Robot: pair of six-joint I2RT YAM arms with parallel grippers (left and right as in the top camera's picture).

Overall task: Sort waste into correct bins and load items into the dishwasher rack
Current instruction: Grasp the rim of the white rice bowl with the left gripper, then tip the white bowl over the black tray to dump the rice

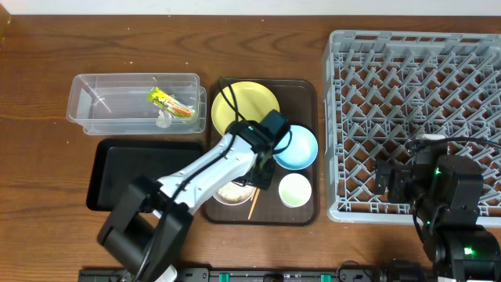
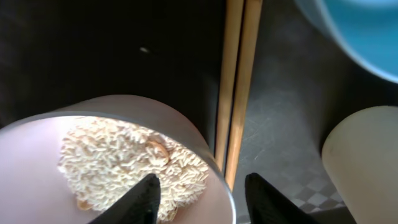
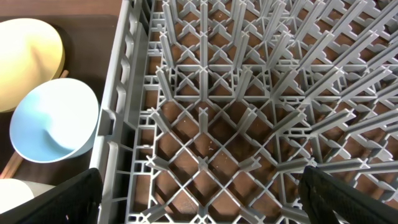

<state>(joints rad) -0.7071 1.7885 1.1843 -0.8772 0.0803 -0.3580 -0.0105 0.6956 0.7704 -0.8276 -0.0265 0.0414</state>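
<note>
White bowl [image 2: 124, 109] of rice [image 2: 112, 155], at the brown tray's [image 1: 307, 88] 7 o'clock: left pincer [image 2: 200, 182] half-open astride its 3 o'clock rim, gripping nothing. Right pincer [image 3: 199, 180] gapes empty over the rack [image 1: 407, 70]. Risk: closing may catch the adjacent chopsticks [image 2: 239, 74]; a tilted lift would spill rice.

Left arm [image 1: 211, 164]: white rounded link shells, black joint housings and black base block. A thin black cable [image 1: 227, 102] loops off the wrist end.
Right arm [image 1: 446, 192]: all black, boxy housings, small green LEDs [image 1: 436, 170] lit, black cable over the top.
Left gripper [image 2: 200, 177]: matte black tapered fingers [image 2: 146, 199].
Right gripper [image 3: 200, 174]: matte black, broader wedge fingers [image 3: 62, 196].
</note>
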